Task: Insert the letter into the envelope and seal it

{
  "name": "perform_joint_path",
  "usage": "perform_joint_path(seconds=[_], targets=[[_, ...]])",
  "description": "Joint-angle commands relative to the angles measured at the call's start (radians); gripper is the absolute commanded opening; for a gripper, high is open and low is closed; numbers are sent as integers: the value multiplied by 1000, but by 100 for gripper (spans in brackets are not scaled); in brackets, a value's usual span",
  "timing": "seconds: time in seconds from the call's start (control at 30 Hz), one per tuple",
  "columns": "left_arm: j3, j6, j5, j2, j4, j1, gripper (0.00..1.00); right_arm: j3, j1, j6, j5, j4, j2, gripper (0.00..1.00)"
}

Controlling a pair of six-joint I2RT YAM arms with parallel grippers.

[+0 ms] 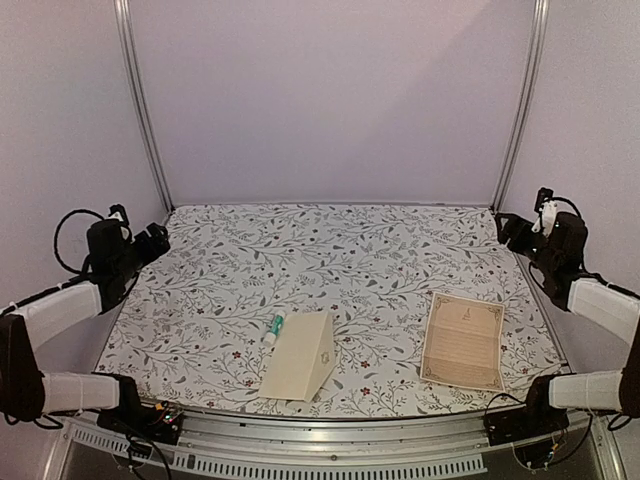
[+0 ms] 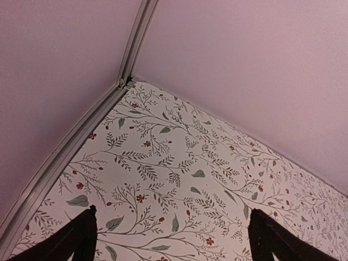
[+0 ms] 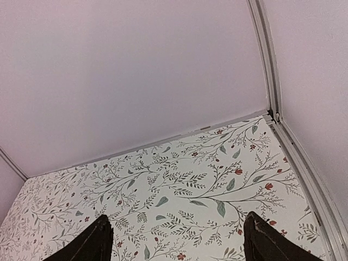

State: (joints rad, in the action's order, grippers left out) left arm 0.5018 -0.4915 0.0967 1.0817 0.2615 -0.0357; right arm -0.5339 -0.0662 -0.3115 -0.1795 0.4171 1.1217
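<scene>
Both hands, left (image 2: 173,213) and right (image 3: 176,216), are spread wide and hold nothing, moving at about 10 and 2 o'clock of the floral tabletop (image 1: 350,250). The letter (image 1: 462,341) lies flat at 4 o'clock, so a pinch could crease it or slide it off the near edge. It is tan with a dark border and printed lines, and the cream envelope (image 1: 300,357) at 6 o'clock possibly has its flap raised.

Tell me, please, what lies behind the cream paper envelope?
A small white-and-teal tube lies beside the far left edge of the cream paper envelope; anything beneath the envelope is covered.
</scene>
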Motion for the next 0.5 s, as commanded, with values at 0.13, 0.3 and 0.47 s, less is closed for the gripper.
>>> perform_joint_path(seconds=[0.13,0.3,0.47], targets=[[46,59,-100,57,-62,181,100,-36,12,6,-65,-257,-100,99],[49,166,-141,58,-19,400,100,-58,55,-11,-2,-464,-191,99],[80,341,-116,86,66,688,100,-81,110,-66,94,-608,-258,99]])
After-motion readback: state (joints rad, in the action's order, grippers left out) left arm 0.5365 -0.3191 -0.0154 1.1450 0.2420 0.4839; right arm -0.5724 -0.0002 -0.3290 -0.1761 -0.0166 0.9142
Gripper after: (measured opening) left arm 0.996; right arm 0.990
